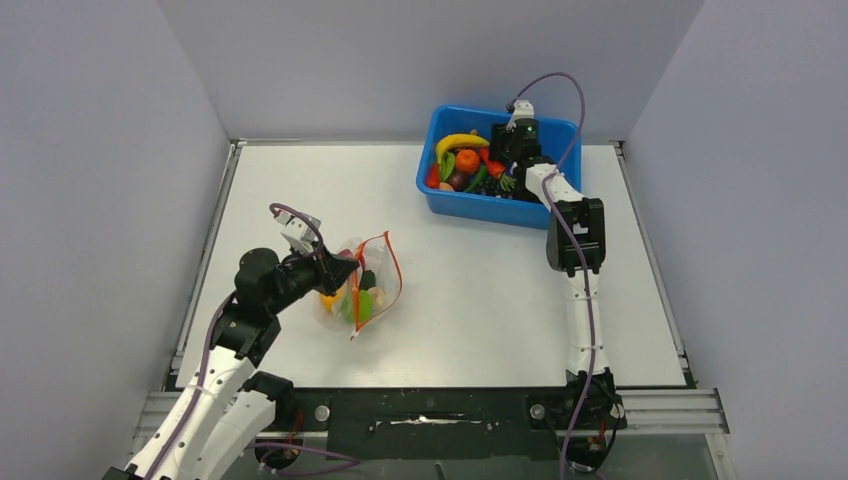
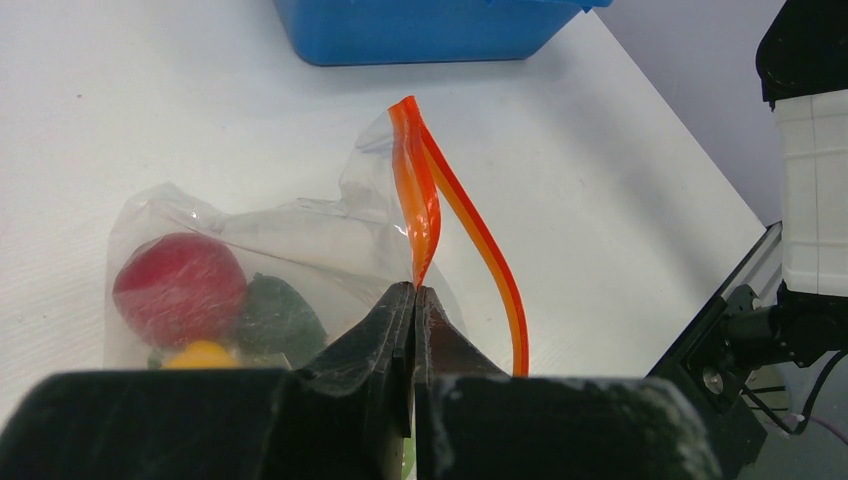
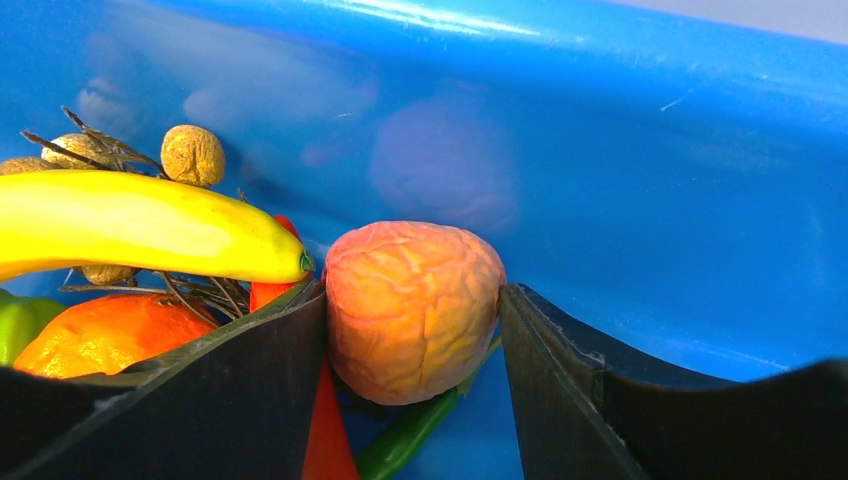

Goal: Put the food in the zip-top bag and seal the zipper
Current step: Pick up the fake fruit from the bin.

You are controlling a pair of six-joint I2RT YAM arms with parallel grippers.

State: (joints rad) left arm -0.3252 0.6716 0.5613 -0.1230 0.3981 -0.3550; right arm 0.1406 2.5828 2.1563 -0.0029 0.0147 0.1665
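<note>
A white table [image 1: 480, 300] filled the enclosure, with the two arms rising from its near edge. A blue bin [image 1: 470, 205] sat at the far right, piled with toy food. The zip-top bag [image 1: 365, 290] lay well apart from the bin, nearer and to the left, with only bare table between the two.

The left tool [image 2: 413, 300] was fully closed, pinching one side of the zipper [image 2: 420, 200] partway along and holding that edge up. The rest of the orange-red strip bowed away in a loop, so the mouth stood open. From above, the mouth's long axis ran roughly near to far and gaped right, towards the bin. A red apple [image 2: 180, 288], a dark green piece [image 2: 275, 315] and something yellow sat inside the bag.

The right tool [image 3: 412, 295] was down in the bin by the far wall. Its jaws were wide apart around a wrinkled peach [image 3: 415, 330], with both inner faces against the fruit's sides. That looked like a grip, though the peach was not yet lifted.

The peach's way to the bag lay left and towards the near edge. A banana [image 3: 140, 225] and an orange piece crowded the peach's left side and might snag as it rose.
</note>
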